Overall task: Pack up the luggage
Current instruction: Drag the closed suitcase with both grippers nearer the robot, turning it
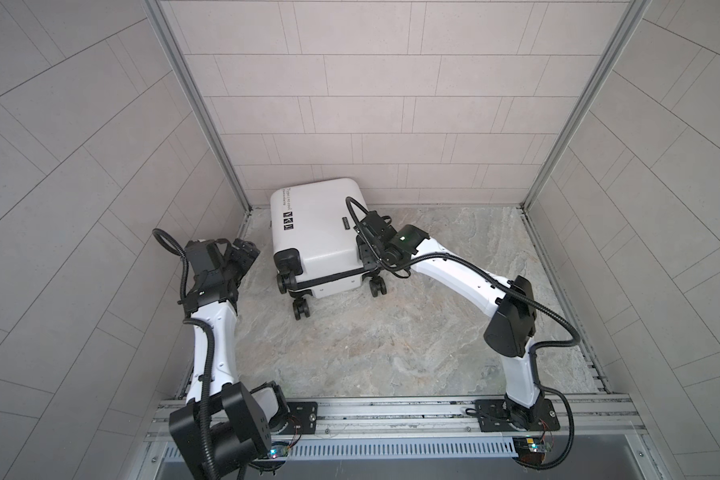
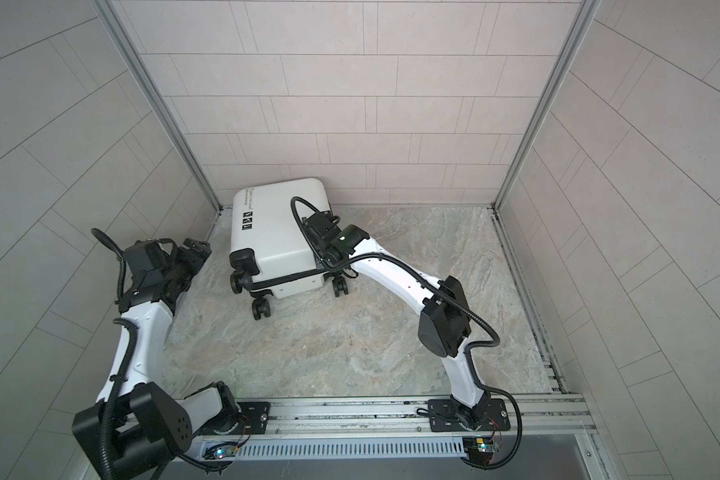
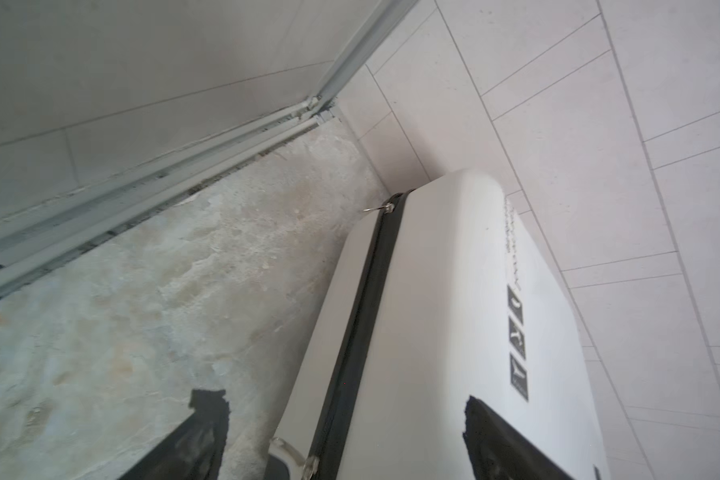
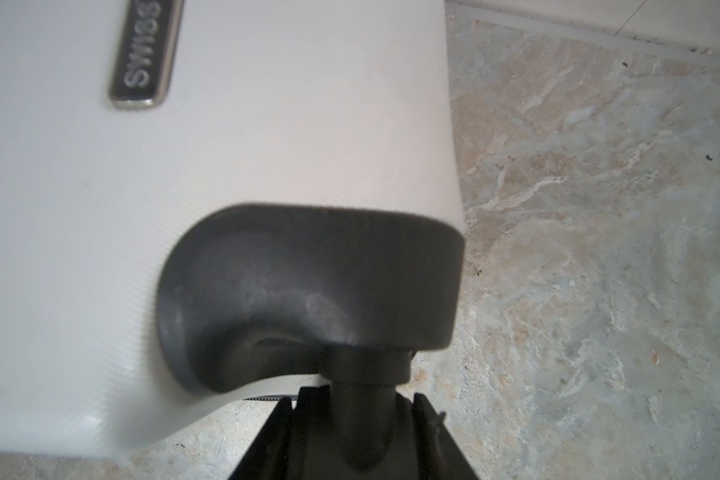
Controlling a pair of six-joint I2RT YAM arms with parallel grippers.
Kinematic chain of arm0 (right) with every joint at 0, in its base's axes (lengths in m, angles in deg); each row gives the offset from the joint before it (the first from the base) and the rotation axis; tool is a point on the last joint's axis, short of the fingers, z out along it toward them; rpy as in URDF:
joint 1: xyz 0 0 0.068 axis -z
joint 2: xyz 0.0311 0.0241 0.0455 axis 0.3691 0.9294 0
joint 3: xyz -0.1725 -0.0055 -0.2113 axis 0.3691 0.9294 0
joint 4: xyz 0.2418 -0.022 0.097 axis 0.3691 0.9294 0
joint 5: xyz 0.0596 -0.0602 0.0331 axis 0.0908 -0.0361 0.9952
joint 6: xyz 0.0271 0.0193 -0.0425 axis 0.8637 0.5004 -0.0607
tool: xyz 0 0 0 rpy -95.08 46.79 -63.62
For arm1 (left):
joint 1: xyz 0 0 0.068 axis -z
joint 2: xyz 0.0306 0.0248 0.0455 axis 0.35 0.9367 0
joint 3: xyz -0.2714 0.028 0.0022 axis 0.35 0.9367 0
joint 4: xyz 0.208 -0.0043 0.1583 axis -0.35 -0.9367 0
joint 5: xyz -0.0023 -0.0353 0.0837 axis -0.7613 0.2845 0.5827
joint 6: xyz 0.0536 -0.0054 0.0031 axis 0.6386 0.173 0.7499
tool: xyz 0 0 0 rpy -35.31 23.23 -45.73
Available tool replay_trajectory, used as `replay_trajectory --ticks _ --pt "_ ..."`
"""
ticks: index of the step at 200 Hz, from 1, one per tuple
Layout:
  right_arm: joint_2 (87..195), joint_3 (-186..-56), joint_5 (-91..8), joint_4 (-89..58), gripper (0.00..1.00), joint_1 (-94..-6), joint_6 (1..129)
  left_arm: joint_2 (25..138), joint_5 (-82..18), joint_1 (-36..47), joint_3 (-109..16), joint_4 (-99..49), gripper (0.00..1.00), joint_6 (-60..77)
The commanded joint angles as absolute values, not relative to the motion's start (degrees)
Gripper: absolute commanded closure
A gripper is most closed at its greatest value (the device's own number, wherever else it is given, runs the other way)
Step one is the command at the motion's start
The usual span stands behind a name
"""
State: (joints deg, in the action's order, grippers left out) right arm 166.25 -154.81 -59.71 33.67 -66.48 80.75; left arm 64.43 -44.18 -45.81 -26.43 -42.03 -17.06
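- Two arms rise from the rail (image 1: pixel 391 411) at 6 o'clock, the left base at 7 o'clock and the right base at 5 o'clock.
- Left arm: the elbow is folded low and close to its base. The forearm climbs toward 12 o'clock along the side wall, and the wrist turns inward toward the case.
- Left gripper (image 1: pixel 248 254) hovers just beside the luggage's 9 o'clock side. Its jaws are spread wide and hold nothing. In the left wrist view, one fingertip (image 3: pixel 208 419) hangs over the marbled floor (image 1: pixel 391 332).
- Right arm: the upper link stands up from the base, the elbow bends at 3 o'clock, and the forearm slopes down toward 10 o'clock.
- Right gripper (image 4: pixel 358 401) points down at the case's near right corner. Its jaws are partly closed and pinch the black caster stem (image 4: pixel 362 374) under the corner housing (image 4: pixel 308 291).
- Luggage (image 1: pixel 316 232) lies closed on a broad side at 11 to 12 o'clock on the floor. Its wheels point to 6 o'clock and its far end is at the back wall (image 1: pixel 391 124).
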Motion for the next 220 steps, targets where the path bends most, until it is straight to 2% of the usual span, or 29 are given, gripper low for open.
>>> replay_trajectory --ticks 1,51,77,98,160,220 --pt "159.3 -148.97 -60.17 35.51 0.95 -63.5 80.94 65.24 -51.68 -44.51 -27.81 -36.86 0.05 -19.99" --pt "146.56 -131.54 -57.45 31.82 0.96 -57.94 81.24 65.96 -53.01 -34.18 -26.23 -31.69 0.03 -20.4" --pt "140.21 -124.59 -56.91 31.49 0.96 -55.35 81.5 68.5 -52.88 -28.06 -25.52 -24.04 0.03 -22.34" --pt "135.26 -119.49 -57.05 31.74 0.96 -53.95 81.51 71.83 -51.27 -22.4 -27.65 -23.24 0.03 -20.52" --pt "123.04 -109.32 -56.63 33.49 0.94 -51.38 82.86 85.53 -50.24 -10.96 -34.03 -20.81 0.03 -19.34" --pt "117.9 -103.41 -55.7 33.31 0.94 -51.18 84.67 97.11 -51.51 -3.43 -44.65 -17.28 0.03 -20.04"
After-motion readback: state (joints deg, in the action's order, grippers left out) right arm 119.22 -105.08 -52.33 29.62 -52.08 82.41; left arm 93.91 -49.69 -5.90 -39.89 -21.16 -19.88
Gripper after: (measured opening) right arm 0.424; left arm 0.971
